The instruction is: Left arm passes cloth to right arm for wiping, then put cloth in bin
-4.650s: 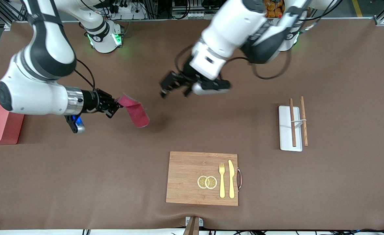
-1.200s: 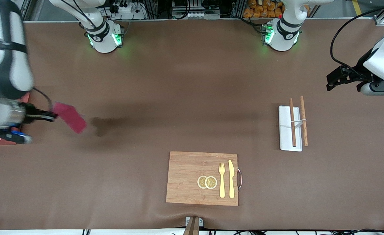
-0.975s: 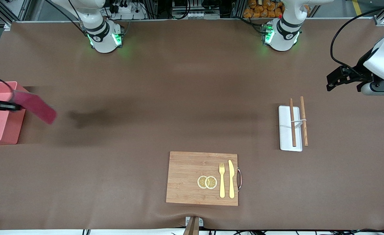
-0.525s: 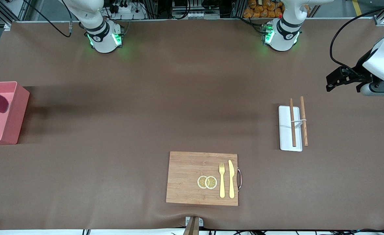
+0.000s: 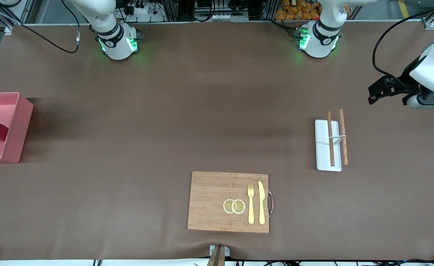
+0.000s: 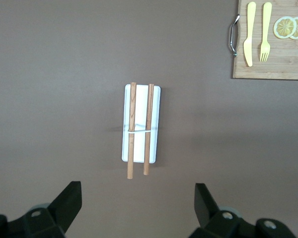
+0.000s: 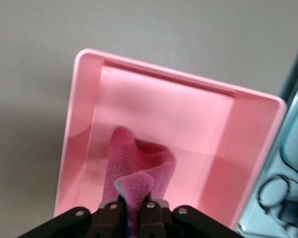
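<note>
Two pincer fingers [image 7: 150,208] pinching cloth [image 7: 134,171] inside bin [image 7: 79,99] walls

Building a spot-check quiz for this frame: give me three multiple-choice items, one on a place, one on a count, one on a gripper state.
1. Where does the cloth hang?
A. over the cutting board
B. inside the bin
C. on the white tray

2. How many chopsticks lie on the white tray?
A. one
B. two
C. four

3. What is the left gripper doing?
A. open, holding nothing
B. shut on the cloth
C. shut on a fork

Answers:
1 B, the right wrist view shows it drooping between the pink walls from the right gripper.
2 B, a banded pair.
3 A, fingers spread wide apart above the tray.
</note>
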`<state>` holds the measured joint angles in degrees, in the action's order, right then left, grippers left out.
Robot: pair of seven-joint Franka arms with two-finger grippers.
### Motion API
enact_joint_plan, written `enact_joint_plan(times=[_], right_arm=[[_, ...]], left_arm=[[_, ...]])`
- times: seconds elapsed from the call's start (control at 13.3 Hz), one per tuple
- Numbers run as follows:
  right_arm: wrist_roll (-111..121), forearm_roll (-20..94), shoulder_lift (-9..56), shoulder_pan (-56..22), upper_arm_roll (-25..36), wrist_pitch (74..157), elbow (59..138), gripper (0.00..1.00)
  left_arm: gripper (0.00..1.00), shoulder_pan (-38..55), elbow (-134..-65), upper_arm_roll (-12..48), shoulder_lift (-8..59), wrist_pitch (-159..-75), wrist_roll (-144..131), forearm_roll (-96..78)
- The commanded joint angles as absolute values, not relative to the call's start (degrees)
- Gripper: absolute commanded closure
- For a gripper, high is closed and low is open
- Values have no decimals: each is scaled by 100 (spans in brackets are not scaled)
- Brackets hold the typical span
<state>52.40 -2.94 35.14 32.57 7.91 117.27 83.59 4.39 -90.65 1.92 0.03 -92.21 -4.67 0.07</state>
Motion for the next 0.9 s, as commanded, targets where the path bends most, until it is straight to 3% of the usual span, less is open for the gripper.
enact_joint_plan(times=[0.0, 0.22, 0.53, 0.82], right_arm=[[5571, 245, 3832, 3542, 668, 11857, 8218, 0], [6002, 255, 3675, 3498, 668, 11717, 8165, 0], [5190, 132, 2841, 3025, 686, 10365, 8130, 0], [3485, 79, 2418, 2182, 659, 9406, 8191, 0]], left_arm=[[0, 404, -9211, 237, -132, -9308, -545, 18], [0, 404, -9202, 237, -132, -9308, -545, 18], [0, 404, -9202, 237, -132, -9316, -536, 18], [0, 404, -9202, 237, -132, -9316, -536, 18]])
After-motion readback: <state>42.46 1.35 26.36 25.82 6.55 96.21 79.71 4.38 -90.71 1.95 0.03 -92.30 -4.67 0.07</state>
